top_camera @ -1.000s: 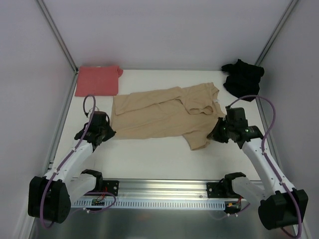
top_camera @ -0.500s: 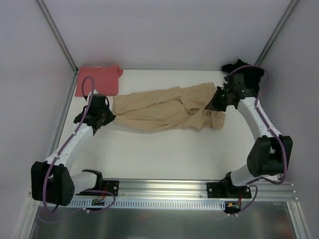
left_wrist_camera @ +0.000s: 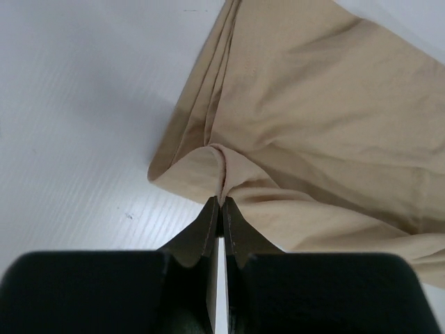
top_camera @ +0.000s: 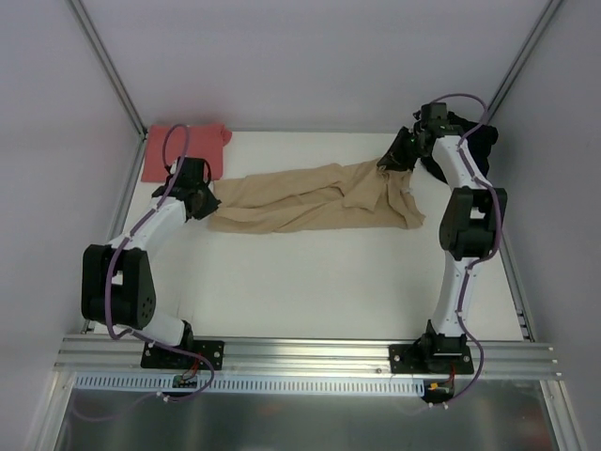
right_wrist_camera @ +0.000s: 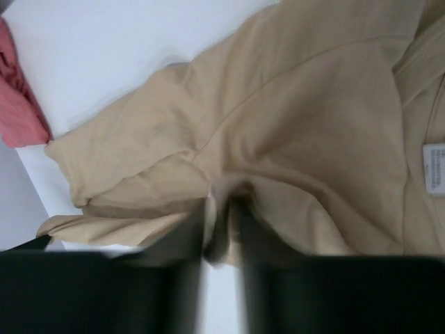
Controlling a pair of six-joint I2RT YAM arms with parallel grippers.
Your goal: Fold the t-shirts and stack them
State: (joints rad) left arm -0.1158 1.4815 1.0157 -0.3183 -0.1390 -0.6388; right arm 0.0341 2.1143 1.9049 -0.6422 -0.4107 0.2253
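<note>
The tan t-shirt [top_camera: 310, 197] lies bunched in a long band across the table's middle. My left gripper [top_camera: 208, 203] is shut on a fold at its left end, and the left wrist view shows the cloth [left_wrist_camera: 313, 104] pinched between the tips of that gripper [left_wrist_camera: 221, 202]. My right gripper [top_camera: 392, 162] is at the shirt's right end near the collar. In the blurred right wrist view its jaws [right_wrist_camera: 221, 209] stand parted, with a ridge of the tan cloth [right_wrist_camera: 292, 118] still between them. The salmon-red t-shirt [top_camera: 178, 150] lies folded at the back left. The black t-shirt [top_camera: 474, 141] is heaped at the back right.
Side walls and slanted frame posts [top_camera: 108, 75] close in the table at the left and right. A metal rail [top_camera: 300, 362] with both arm bases runs along the near edge. A white label [right_wrist_camera: 434, 167] shows inside the tan collar.
Both arms swept toward the back of the table, carrying the tan shirt's near edge over onto itself into a narrow band. The right gripper's jaws have parted; the left stays shut.
</note>
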